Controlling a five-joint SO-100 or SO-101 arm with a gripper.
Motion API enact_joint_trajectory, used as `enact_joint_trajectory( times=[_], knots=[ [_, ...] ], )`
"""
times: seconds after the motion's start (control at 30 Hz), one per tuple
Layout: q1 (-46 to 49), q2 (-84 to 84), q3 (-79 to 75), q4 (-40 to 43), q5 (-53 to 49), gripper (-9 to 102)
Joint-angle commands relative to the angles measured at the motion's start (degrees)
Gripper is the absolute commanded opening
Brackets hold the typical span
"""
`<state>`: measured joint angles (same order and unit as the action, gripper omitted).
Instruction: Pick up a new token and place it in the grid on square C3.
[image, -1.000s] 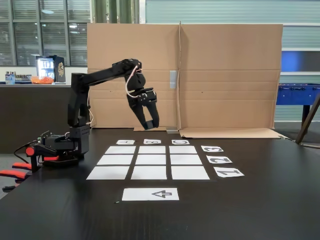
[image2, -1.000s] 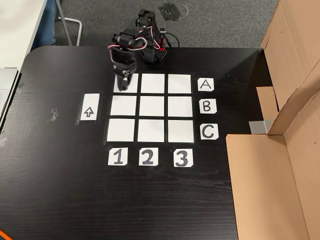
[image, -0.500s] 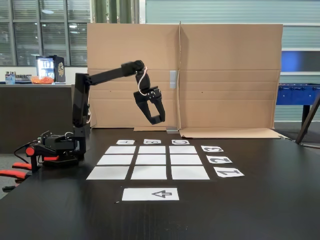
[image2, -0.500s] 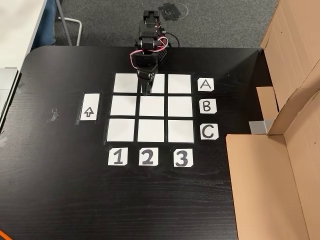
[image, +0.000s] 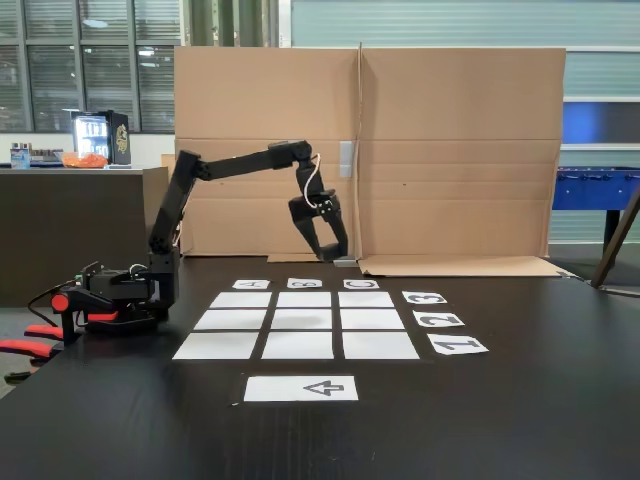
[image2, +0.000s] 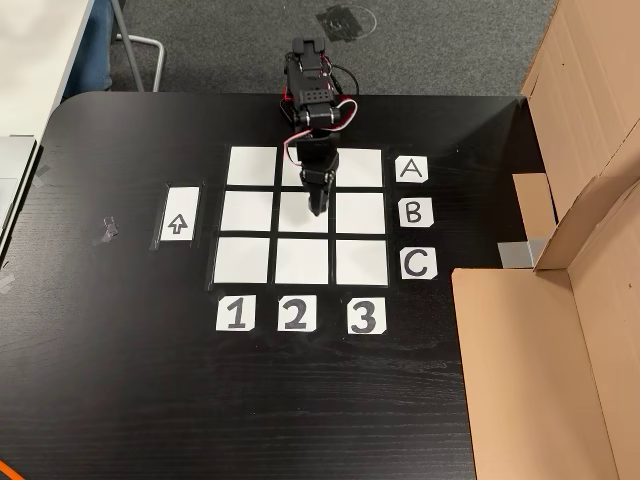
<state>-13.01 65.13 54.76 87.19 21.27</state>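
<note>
My tool (image: 333, 250) and the arm behind it look like matt black plastic, with a loop of glossy white cable at the wrist. The grid (image2: 250, 213) is flat white paper, dull and smooth, on my counter (image2: 120, 370), a black top with faint wood grain and a soft sheen. The screen (image: 450, 150) behind is plain brown corrugated cardboard, rough and unglazed.

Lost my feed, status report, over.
Gripper raised above the grid, jaws' state unclear. Square C3 bare. Nothing lying on the path.
</note>
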Motion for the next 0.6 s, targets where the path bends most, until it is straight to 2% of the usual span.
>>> enact_joint_trajectory(
  times=[0.0,0.57],
  knots=[
    [-2.0,-2.8,-6.6,-0.5,0.7,0],
    [-7.2,-22.6,-28.8,-0.5,0.9,0]
  ],
)
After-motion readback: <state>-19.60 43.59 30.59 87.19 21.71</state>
